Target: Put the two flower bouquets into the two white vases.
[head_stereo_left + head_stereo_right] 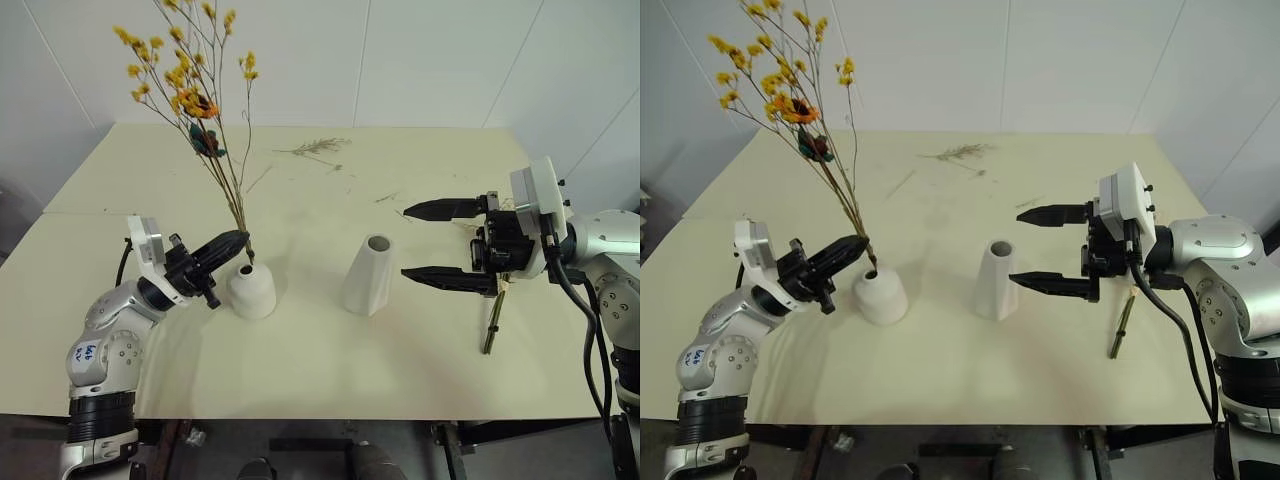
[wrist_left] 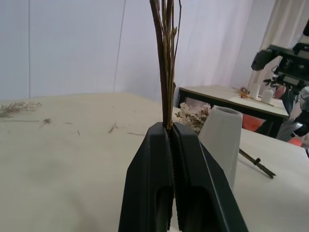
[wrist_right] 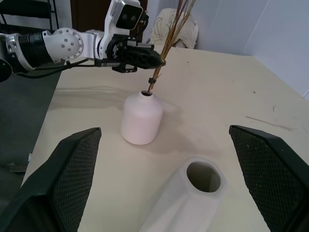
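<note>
The short vase (image 1: 252, 291) is a matte white dome with a small hole on top, and the tall vase (image 1: 369, 274) is a matte white cone that becomes narrower toward its round open mouth; both look smooth and without shine. They stand on the near middle of the table (image 1: 320, 380), the short one to the left and the tall one to the right, apart from each other. The table has a pale cream top, flat and dull, with a few loose dried sprigs (image 1: 315, 147) and small crumbs near its far side. Behind it are plain white wall panels. The yellow bouquet (image 1: 190, 90) has thin dark stems that spread out upward, with many small yellow blossoms and one orange bloom with a dark centre. Its stems go down together toward the hole of the short vase, and the bouquet leans to the left and far side. The left gripper (image 1: 238, 240) has black ribbed jaws pressed together on the stems just above the vase mouth. The right gripper (image 1: 430, 242) is at the right of the tall vase, with its black jaws wide apart and nothing between them. Beneath it a brownish olive stem (image 1: 493, 325) lies on the table.
</note>
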Robot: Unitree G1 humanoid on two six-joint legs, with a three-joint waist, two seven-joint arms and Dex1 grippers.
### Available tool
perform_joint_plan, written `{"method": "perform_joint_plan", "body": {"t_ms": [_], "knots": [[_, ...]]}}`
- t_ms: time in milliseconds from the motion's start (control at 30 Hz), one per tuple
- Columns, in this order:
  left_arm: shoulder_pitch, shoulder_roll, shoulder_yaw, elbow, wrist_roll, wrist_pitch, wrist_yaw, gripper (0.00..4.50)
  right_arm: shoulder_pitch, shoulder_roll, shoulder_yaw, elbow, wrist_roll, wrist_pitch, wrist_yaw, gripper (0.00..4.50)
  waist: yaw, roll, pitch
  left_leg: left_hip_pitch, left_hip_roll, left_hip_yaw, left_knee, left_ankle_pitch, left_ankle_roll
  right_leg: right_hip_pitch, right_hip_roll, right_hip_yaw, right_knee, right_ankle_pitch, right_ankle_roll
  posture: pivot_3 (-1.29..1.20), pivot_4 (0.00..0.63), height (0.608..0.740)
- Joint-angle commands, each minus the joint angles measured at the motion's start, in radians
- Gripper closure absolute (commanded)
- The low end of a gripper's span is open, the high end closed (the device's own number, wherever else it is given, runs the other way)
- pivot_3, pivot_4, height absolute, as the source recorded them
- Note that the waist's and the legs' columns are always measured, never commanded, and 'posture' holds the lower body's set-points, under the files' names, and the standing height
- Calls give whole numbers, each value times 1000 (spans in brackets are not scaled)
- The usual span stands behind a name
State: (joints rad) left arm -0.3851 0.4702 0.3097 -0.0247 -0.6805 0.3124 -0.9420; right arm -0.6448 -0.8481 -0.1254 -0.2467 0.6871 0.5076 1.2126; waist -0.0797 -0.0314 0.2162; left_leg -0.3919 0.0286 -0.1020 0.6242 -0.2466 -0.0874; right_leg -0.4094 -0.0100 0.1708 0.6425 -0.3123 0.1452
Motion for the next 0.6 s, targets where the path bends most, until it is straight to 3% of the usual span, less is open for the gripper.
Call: {"method": "perform_joint_plan", "body": {"t_ms": [33,600], "knots": [[1,19,3,-3,20,-55,-17,4483,7,-17,-21,-16,9,-9,14,0,1,0,0,0,0,0,0,0,0,0,0,0,0,0,0,0,150,740],[43,18,-17,14,51,-135,-31,4483,6,-14,-20,0,1,-14,22,0,1,0,0,0,0,0,-3,0,0,0,0,0,-3,0,0,0,150,740]]}}
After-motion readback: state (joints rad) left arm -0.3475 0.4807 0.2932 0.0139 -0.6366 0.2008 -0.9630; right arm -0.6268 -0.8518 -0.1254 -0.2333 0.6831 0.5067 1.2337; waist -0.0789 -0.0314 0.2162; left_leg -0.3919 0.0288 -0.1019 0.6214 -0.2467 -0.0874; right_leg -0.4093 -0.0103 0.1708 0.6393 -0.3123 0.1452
